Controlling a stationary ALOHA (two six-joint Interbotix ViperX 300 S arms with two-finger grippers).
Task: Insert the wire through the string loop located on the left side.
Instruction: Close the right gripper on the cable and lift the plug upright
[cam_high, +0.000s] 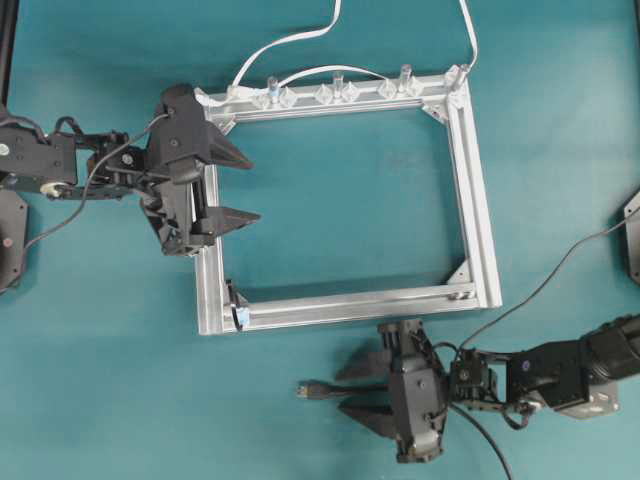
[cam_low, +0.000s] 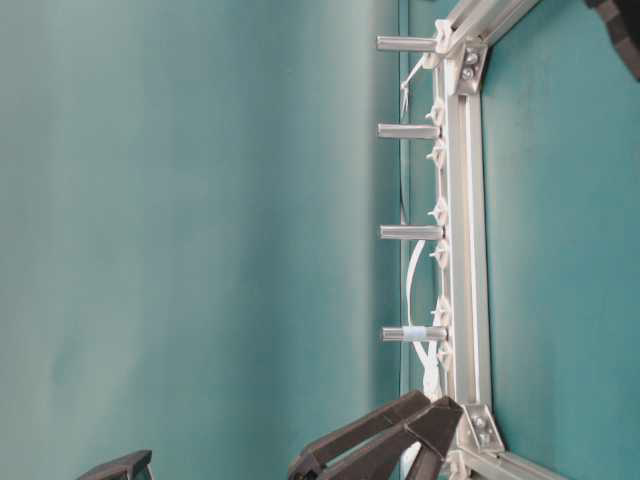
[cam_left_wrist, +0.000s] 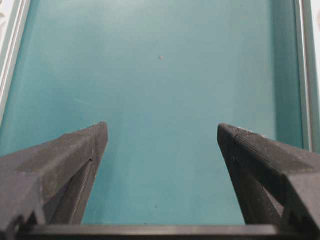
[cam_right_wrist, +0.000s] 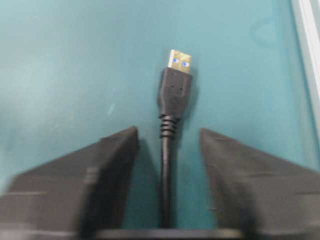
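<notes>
1. Smooth teal desk (cam_high: 100, 380) carries one rectangular aluminium frame (cam_high: 483, 215).
2. Left hand (cam_high: 245, 187) gapes wide, empty.
3. Right hand (cam_high: 345, 390) straddles the wire (cam_high: 318, 391), fingers apart, not gripping.

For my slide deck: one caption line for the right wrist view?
Right gripper straddles the black wire behind its USB plug, fingers not yet touching it.

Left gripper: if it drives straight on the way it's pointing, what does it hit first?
Judging by the overhead view, the left gripper points across the frame's open middle. Its wrist view shows only bare mat ahead, but its exact height is unclear, so whether it would meet the mat or the frame's far rail first, or pass above the rail, can't be told.
</notes>
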